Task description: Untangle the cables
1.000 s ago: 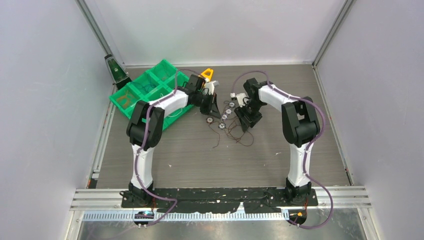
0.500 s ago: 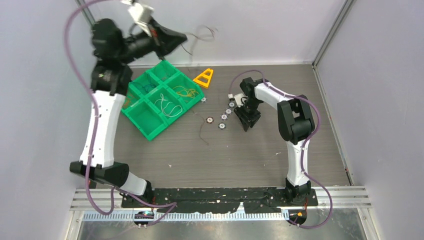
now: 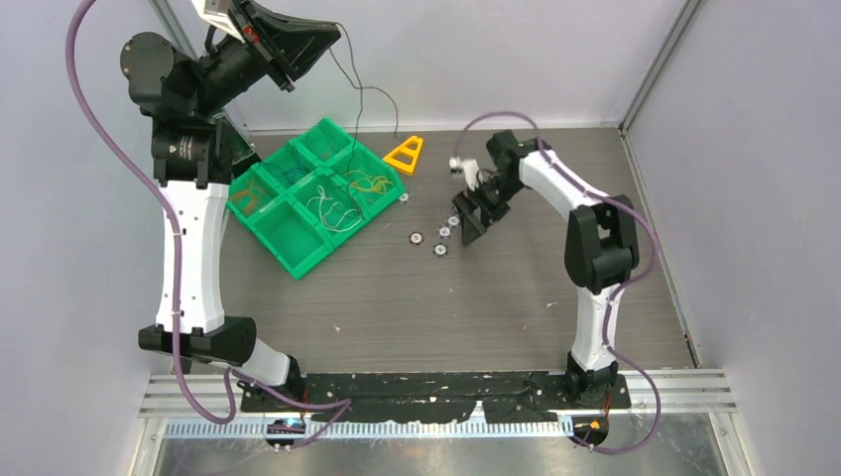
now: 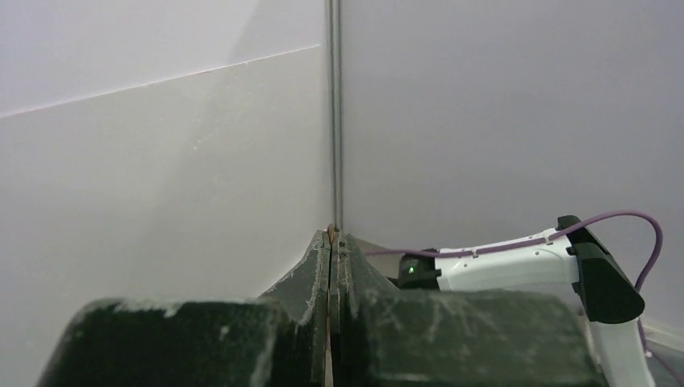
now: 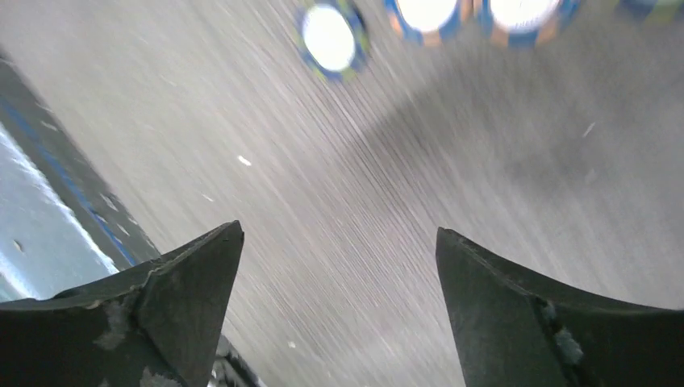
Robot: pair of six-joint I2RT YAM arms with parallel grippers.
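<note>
My left gripper (image 3: 327,42) is raised high over the far-left corner of the table (image 3: 446,307). The wrist view shows its fingers pressed flat together, with only a sliver of something brownish at the seam. From above I can see one dark cable (image 3: 369,91) leaving that pinch. It drops, runs rightward, then falls again toward the far edge, with one free end dangling just above the orange triangle (image 3: 405,154). So one length of the strand runs down and to the right of the fingers, and another hangs down over the green tray (image 3: 291,238). The tray lies below and on the near side of the grip, at the far-left part of the surface. The sorted cables (image 3: 332,210) lie looped in several of its compartments. The left arm is plainly the nearer one to the tray. My right gripper (image 5: 339,232) hovers low over the middle of the table with its fingers spread wide and nothing between them. A row of small discs (image 5: 329,36) sits just ahead of it, and I can make out no loose wire on the wood around there. As I judge it, the drop turns on bringing the pinch toward me over a compartment, so the trailing end follows into it rather than draping over the far rim.
</note>
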